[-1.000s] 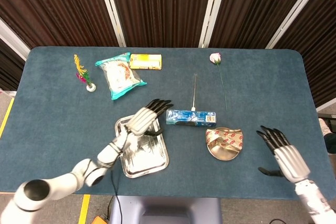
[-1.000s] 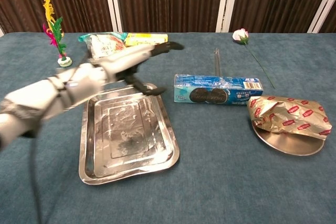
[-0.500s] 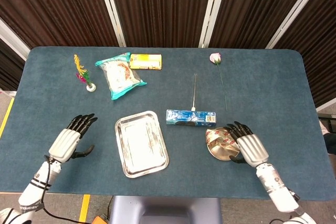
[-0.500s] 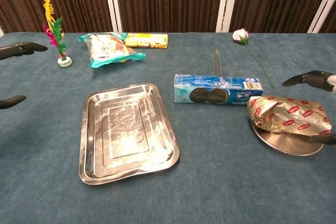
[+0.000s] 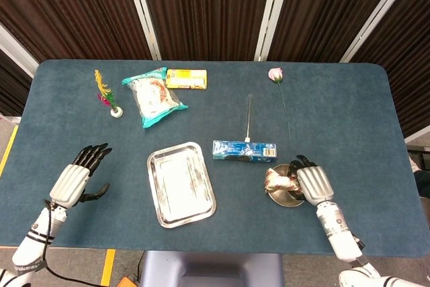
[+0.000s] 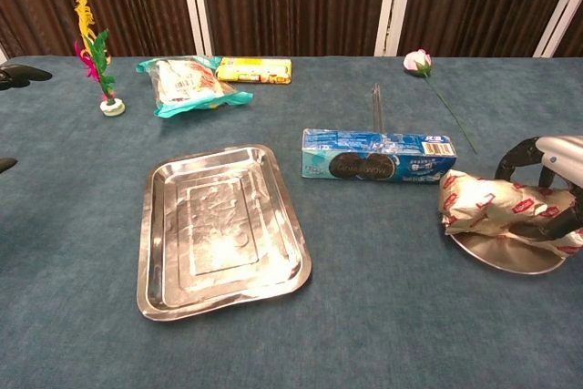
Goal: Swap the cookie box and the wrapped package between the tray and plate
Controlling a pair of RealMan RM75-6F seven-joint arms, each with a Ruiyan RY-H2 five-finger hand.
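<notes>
The blue cookie box (image 5: pixel 244 150) (image 6: pixel 378 154) lies on the table cloth between the tray and the plate. The steel tray (image 5: pixel 181 183) (image 6: pixel 223 225) holds nothing. On the small metal plate (image 5: pixel 281 198) (image 6: pixel 496 257) rests the gold-and-red wrapped package (image 5: pixel 278 179) (image 6: pixel 487 207). My right hand (image 5: pixel 313 183) (image 6: pixel 557 179) grips it from the right, fingers curled over its top, and the wrap looks squeezed. My left hand (image 5: pixel 74 176) hovers open near the table's left front edge, far from the tray.
At the back left lie a teal snack bag (image 5: pixel 153 99), a yellow box (image 5: pixel 186 78) and a feathered shuttlecock (image 5: pixel 107 95). A pink rose (image 5: pixel 275 74) with a long stem and a thin rod (image 5: pixel 248 115) lie behind the cookie box.
My left hand has drawn back from over the tray to the left front edge. My right hand moved in from the right onto the package and closed its fingers on it.
</notes>
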